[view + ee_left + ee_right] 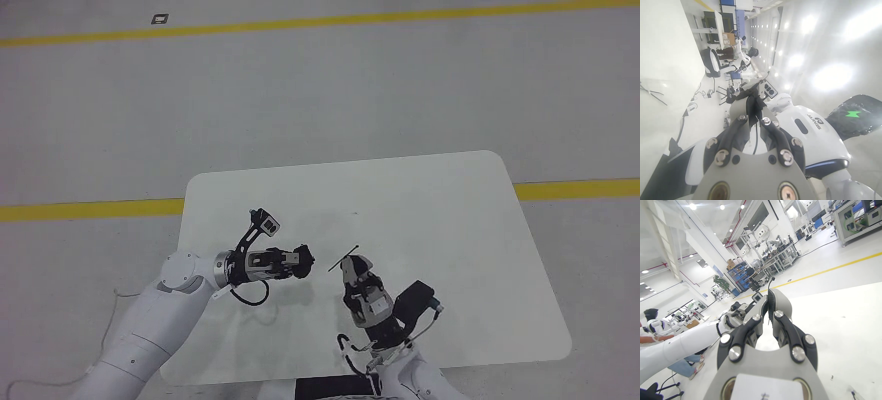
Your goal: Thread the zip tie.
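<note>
A thin black zip tie [344,257] is pinched in my right gripper [351,269], which is shut on it above the front of the white table [440,200]. In the right wrist view the tie's square head [773,278] stands past the gripper [768,297] and its strap [769,321] runs down between the fingers. My left gripper [305,261] hovers just to the left of it, pointing at the tie, a small gap apart. In the left wrist view that gripper [752,93] has its black-wrapped fingertips pressed together, and I see nothing held between them.
The white table's front edge [300,378] lies close under both arms. A small dark speck [352,212] lies on the table behind the grippers. Yellow floor lines [90,210] run past the table.
</note>
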Controlling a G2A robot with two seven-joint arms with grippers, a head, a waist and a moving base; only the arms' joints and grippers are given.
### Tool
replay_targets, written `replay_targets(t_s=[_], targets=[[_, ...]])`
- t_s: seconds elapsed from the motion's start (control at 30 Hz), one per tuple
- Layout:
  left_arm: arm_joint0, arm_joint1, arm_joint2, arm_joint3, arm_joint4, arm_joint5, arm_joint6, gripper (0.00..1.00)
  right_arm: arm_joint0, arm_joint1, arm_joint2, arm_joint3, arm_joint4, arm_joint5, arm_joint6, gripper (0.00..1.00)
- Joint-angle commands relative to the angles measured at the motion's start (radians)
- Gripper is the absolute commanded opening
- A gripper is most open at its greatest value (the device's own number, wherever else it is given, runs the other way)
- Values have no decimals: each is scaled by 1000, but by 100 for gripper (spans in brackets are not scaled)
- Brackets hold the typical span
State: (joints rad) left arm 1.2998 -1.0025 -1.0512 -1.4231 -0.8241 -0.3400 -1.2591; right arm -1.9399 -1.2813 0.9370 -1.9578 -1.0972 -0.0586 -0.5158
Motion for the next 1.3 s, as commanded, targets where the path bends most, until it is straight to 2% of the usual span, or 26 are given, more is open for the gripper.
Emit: replay_targets(t_s=[0.0, 0.1, 0.4, 0.7, 0.93, 1.27], targets=[[0, 0, 0, 0, 0, 0, 0, 0, 4, 0, -4, 4, 1, -17, -13, 0], [0, 0, 0, 0, 0, 0, 0, 0, 16, -3, -13, 5, -13, -19, -76, 0], [0, 0, 0, 0, 0, 0, 0, 0, 16, -3, -13, 5, -13, -19, -76, 0], [0, 0, 0, 0, 0, 0, 0, 0, 60, -8, -46, 4, -63, -16, -35, 0], [0, 0, 0, 0, 0, 0, 0, 0, 85, -15, -67, 22, -73, 3, -70, 0], [0, 0, 0, 0, 0, 0, 0, 0, 99, -17, -70, 19, -78, 19, -49, 0]])
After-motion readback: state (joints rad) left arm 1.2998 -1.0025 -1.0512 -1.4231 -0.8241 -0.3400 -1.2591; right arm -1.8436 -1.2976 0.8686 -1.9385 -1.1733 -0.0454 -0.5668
